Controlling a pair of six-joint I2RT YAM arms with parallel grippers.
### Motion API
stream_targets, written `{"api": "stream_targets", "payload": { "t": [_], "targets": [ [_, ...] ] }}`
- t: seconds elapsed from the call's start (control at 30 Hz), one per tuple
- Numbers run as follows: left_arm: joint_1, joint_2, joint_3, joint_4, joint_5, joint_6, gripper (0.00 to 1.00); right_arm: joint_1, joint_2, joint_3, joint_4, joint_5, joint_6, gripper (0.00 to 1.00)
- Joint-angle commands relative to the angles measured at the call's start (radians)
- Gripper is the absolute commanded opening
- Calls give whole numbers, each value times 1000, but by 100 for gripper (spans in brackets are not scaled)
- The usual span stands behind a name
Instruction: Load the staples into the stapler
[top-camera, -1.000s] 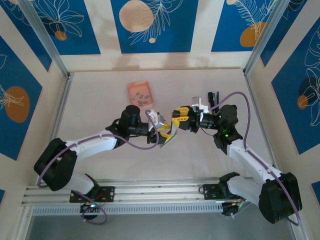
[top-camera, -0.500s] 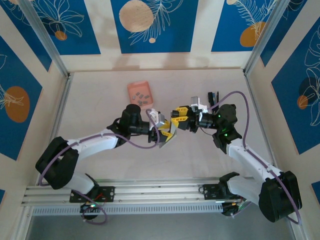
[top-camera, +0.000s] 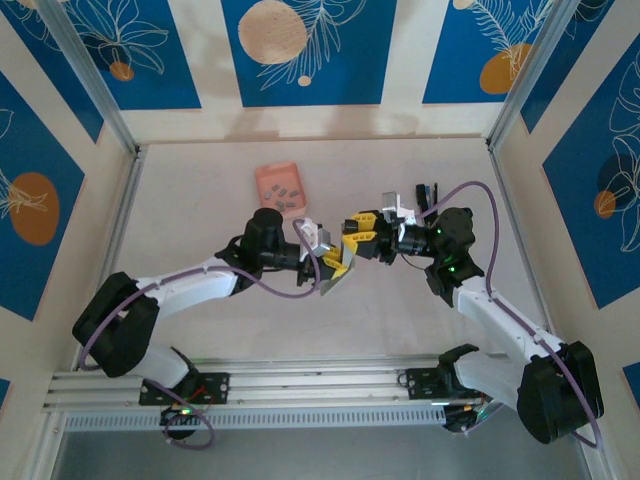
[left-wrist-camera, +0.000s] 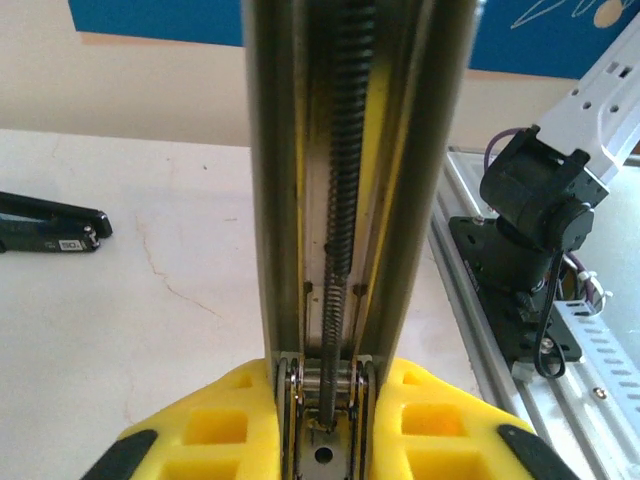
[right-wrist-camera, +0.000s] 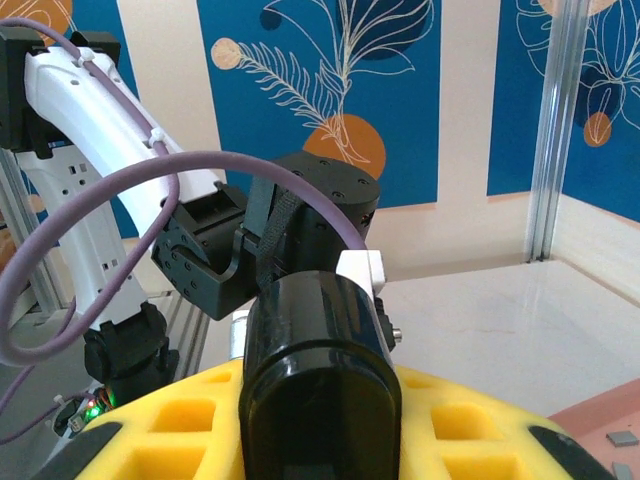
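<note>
The stapler (left-wrist-camera: 338, 200) is held at mid-table between the two arms. Its open silver rail, with the spring exposed, is clamped between the yellow pads of the left gripper (top-camera: 334, 264). Its black end is grasped by the right gripper (top-camera: 358, 232). Farther back, the staples (top-camera: 285, 195) are found lying loose in the pink tray (top-camera: 262, 175), well apart from the stapler.

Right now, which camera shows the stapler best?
The left wrist view: the stapler stands close up, its open channel and spring clear, clamped in the left gripper. The right wrist view gives what seems its black end; the top view, a small sliver.
</note>
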Motion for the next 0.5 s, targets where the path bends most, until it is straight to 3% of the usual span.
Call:
{"api": "stream_targets", "payload": {
  "t": [0.0, 0.1, 0.3, 0.47],
  "targets": [
    [-12, -2, 27, 43, -57, -35, 7, 1, -9, 34, 54, 20, 8, 0],
    [-14, -11, 20, 75, -130, -112, 4, -6, -25, 14, 38, 93, 13, 2],
    [-15, 12, 65, 26, -235, -244, 0, -12, -92, -20, -58, 217, -18, 41],
    [-21, 35, 113, -47, -330, -300, 0, -21, -148, -61, -97, 286, -15, 58]
  ]
}}
